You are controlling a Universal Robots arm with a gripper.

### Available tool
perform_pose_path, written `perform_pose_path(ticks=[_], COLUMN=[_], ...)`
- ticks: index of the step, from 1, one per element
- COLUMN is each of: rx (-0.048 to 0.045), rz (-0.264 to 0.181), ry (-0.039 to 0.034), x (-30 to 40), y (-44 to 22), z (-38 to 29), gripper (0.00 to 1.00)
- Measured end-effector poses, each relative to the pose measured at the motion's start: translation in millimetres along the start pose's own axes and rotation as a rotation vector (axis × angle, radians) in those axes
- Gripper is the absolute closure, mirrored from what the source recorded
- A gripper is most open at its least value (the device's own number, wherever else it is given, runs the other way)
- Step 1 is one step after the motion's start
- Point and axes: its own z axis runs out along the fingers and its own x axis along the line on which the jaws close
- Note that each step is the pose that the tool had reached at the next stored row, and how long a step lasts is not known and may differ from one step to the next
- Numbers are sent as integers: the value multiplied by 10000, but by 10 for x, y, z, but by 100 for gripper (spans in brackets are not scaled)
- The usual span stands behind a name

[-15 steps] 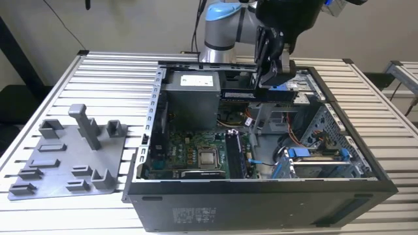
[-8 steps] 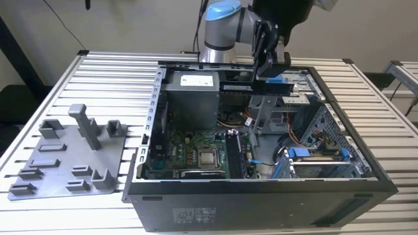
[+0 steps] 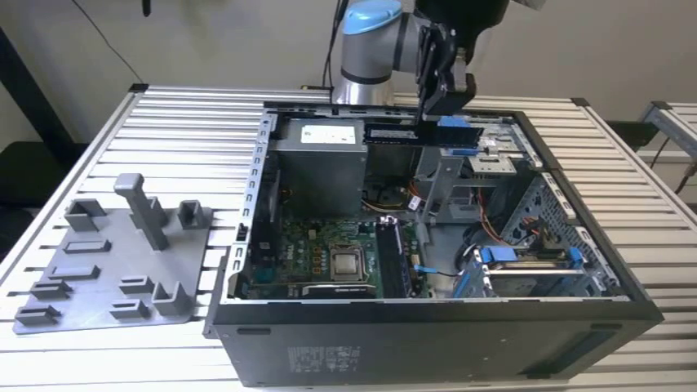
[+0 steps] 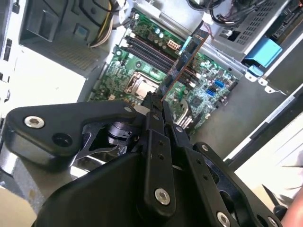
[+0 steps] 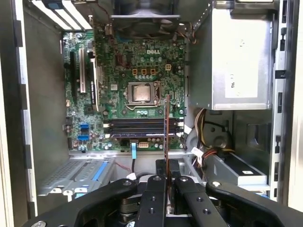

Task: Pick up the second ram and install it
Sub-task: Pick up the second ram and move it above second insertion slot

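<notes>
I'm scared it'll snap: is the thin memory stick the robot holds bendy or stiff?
Probably stiff: the second ram juts straight from the gripper without sagging. Likely light, since a pinch near the middle carries it. It is a thin board, so probably fragile if knocked.

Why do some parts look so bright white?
In the second wrist view, light washes out a pale surface, though the second ram looks evenly lit; in the first wrist view, the power supply glares; in the exterior view, the case interior is shadowed.
</notes>
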Motion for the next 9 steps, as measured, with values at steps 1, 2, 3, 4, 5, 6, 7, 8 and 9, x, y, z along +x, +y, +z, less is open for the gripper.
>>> perform_pose_path(ticks=[1,2,3,4,5,6,7,8,9], rx=[0,-1,0,0,-1,-1,-1,-1,-1], rz=[0,0,0,0,0,0,0,0,0], ry=[1,0,-2,-3,-4,-7,-10,-14,-20], x=[-25,-50,-73,-95,-117,-138,-158,-176,-190], y=[1,2,3,4,5,6,6,7,8], z=[0,1,2,3,3,3,4,4,5], gripper=[86,86,86,86,86,86,86,86,86])
